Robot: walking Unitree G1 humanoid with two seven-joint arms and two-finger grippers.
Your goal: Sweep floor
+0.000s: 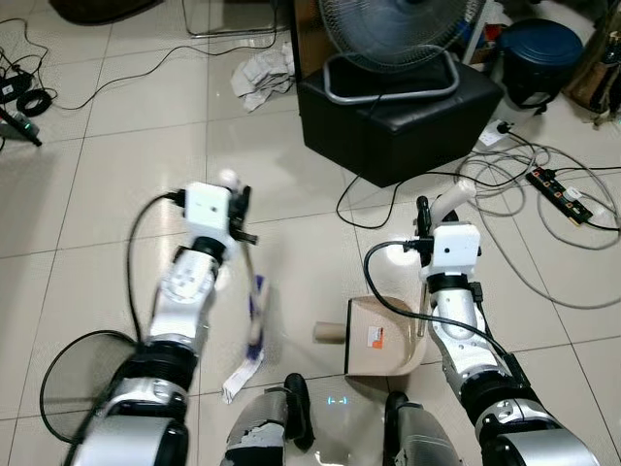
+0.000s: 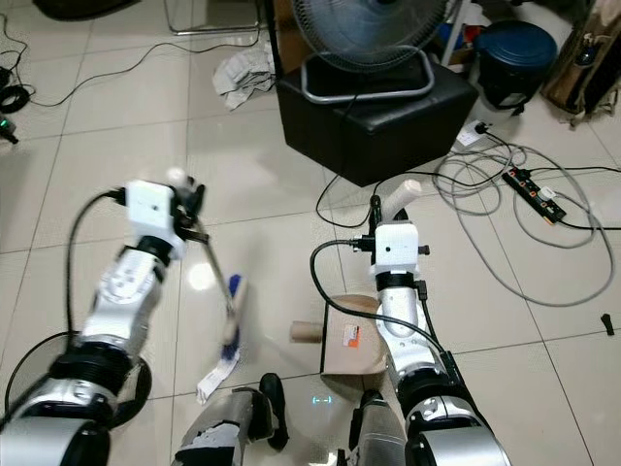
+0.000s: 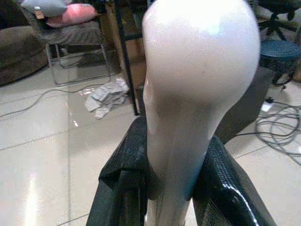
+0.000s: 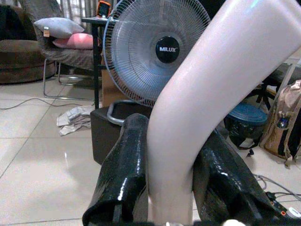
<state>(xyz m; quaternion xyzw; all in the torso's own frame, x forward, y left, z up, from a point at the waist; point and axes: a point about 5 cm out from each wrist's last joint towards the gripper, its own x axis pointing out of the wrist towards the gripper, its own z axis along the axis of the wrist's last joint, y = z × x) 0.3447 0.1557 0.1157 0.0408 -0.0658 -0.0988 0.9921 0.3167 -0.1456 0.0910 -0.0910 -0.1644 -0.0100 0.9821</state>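
My left gripper (image 1: 237,199) is shut on the white handle (image 3: 188,94) of a hand broom. Its blue and white brush head (image 1: 252,330) hangs down to the tiled floor, and looks blurred. The right gripper (image 1: 439,216) is shut on the curved white handle (image 4: 197,108) of a beige dustpan (image 1: 380,340). The pan rests on the floor in front of me, with its mouth toward the brush. A short cardboard tube (image 1: 326,332) lies on the tiles at the pan's mouth, between pan and brush. Crumpled paper (image 1: 262,76) lies farther off on the floor.
A black ottoman (image 1: 398,121) carrying a fan (image 1: 398,29) stands straight ahead. Loose cables and a power strip (image 1: 558,190) spread over the floor at right, near a dark blue bin (image 1: 539,56). A round black mesh object (image 1: 68,381) sits at lower left.
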